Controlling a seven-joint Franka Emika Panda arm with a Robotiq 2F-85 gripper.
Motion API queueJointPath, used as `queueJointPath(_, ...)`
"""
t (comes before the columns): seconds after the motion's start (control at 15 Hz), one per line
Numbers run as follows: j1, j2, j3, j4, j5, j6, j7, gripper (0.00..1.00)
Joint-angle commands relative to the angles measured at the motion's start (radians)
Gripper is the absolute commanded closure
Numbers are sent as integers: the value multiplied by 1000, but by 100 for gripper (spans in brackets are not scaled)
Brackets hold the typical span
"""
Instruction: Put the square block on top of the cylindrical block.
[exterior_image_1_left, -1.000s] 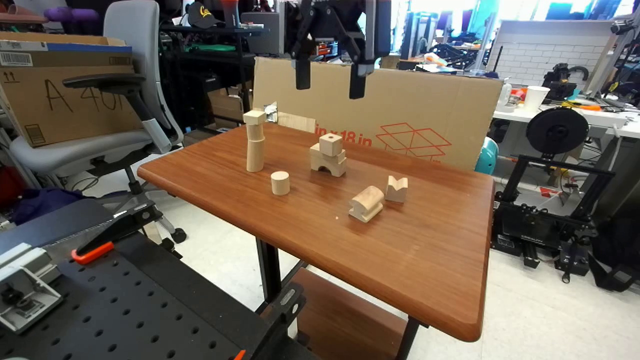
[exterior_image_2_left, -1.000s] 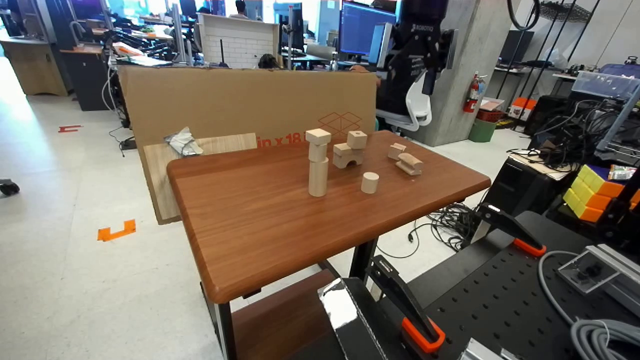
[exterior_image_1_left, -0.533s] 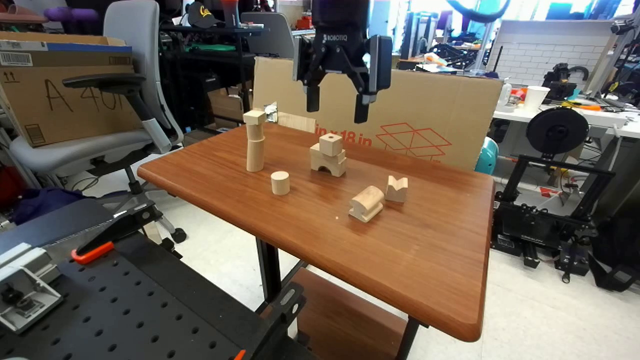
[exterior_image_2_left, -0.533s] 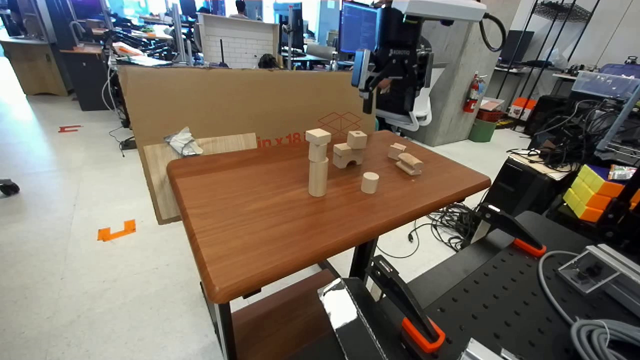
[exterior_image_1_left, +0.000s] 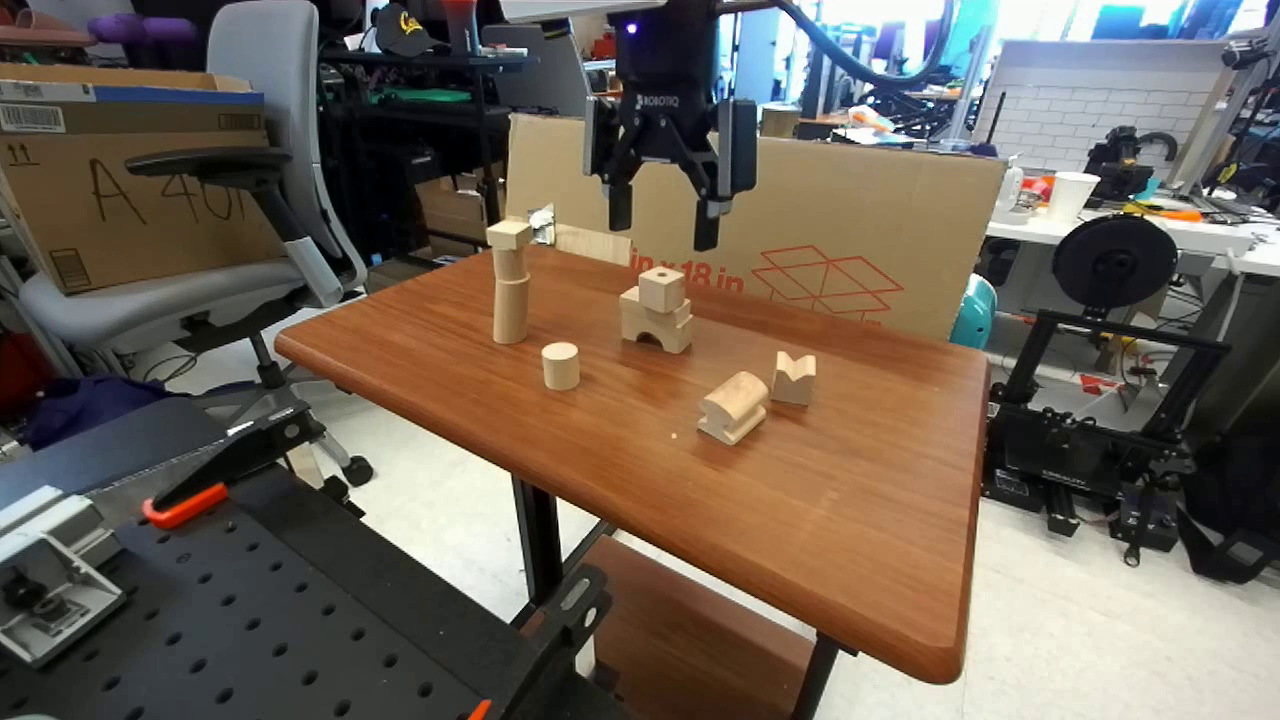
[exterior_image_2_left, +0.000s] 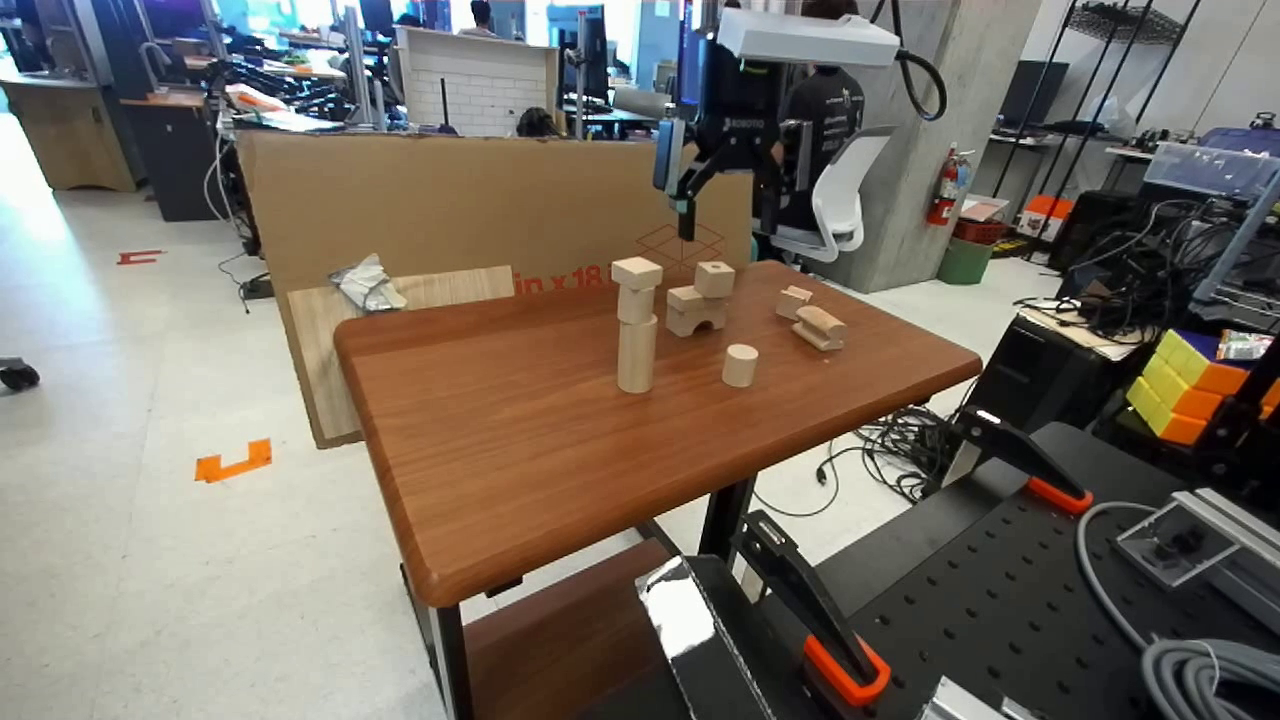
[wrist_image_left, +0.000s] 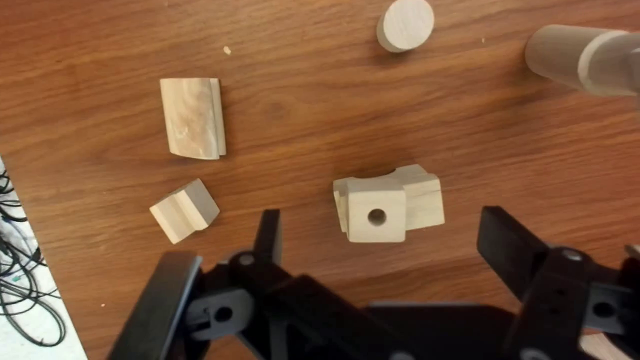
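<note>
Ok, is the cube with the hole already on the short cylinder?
No, in an exterior view the cube sits on the arched stack, while the short cylinder stands apart on the tabletop.

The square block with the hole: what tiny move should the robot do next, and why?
Probably ease the open end effector down toward the square block. It hangs higher than the block, which shows between its spread fingers in the wrist view, and the cylindrical block has nothing on top yet.
</note>
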Motion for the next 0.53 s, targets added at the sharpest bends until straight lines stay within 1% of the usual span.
queueJointPath(0.0,23,64,-15,74,-10,-34,22,0)
queueJointPath(0.4,34,135,-25,129,-17,-54,34,0)
queueJointPath(0.47,34,142,-27,136,-17,-59,35,4)
